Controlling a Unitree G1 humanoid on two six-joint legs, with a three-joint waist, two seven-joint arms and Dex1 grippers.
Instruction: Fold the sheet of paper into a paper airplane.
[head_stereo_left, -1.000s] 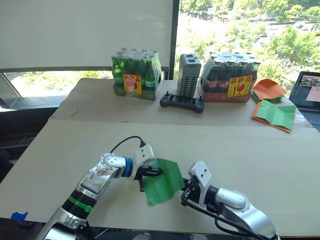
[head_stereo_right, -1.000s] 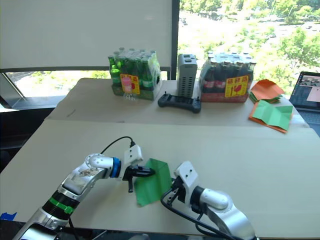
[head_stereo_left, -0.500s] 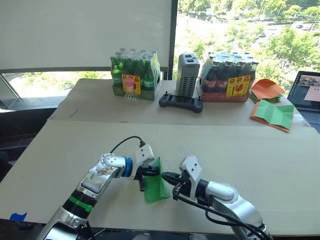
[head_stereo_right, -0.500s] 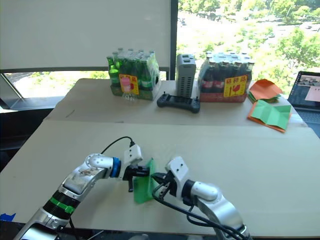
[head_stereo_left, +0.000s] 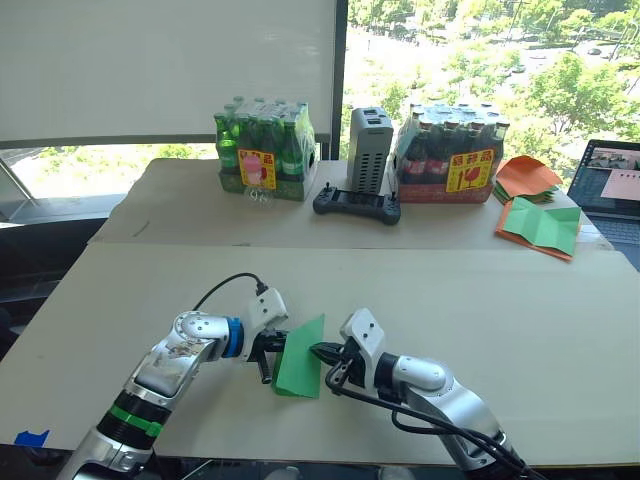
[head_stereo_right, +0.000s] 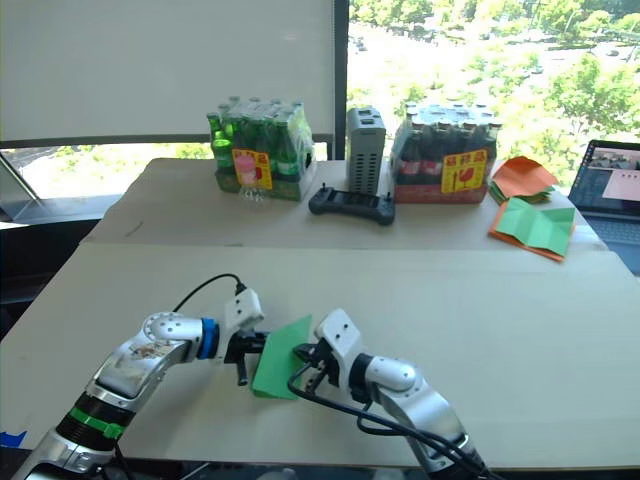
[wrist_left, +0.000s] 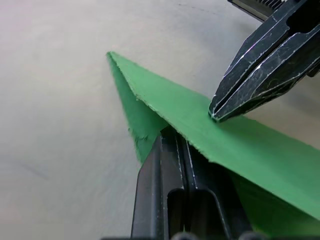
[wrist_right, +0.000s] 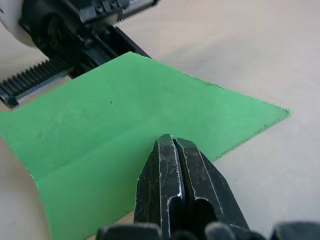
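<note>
Sheet of paper (head_stereo_left: 300, 358) is sitting folded over near the front edge of the near table (head_stereo_left: 520, 330), standing partly on edge between the two grippers, not lying flat. Not a paper airplane yet, just a folded panel with a crease showing in the right wrist view.

Left gripper (head_stereo_left: 270, 352) is closed inside the sheet's fold; the left wrist view is showing its black fingers (wrist_left: 172, 165) pressed together with the green flap passing over their tips. Right gripper (head_stereo_left: 326, 355) is also pinched closed, its tips meeting the sheet's right side, and its pads (wrist_right: 175, 165) are lying against the green surface. I'm reading it as pressing on the paper, not pinching it.

Handling, my judgement: it's thin, light and floppy, holding a crease well but buckling or tearing if the two arms are pulling against each other. The matte surface is looking grippy enough for the serrated black fingers. Best hold is at the edges, close to the fold line, so the panel isn't sagging.

Tabletop is pale, smooth board, slightly matte. On the far table, a shrink-wrapped pack of green bottles (head_stereo_left: 262, 150), a grey boxy device (head_stereo_left: 367, 150), a black handheld controller (head_stereo_left: 356, 206) and a pack of dark bottles (head_stereo_left: 450, 155) are lining up. Further right, orange sheets (head_stereo_left: 525, 177) and a green sheet on orange backing (head_stereo_left: 545, 225) are lying well apart from the work, with a laptop (head_stereo_left: 612, 185) at the edge.
</note>
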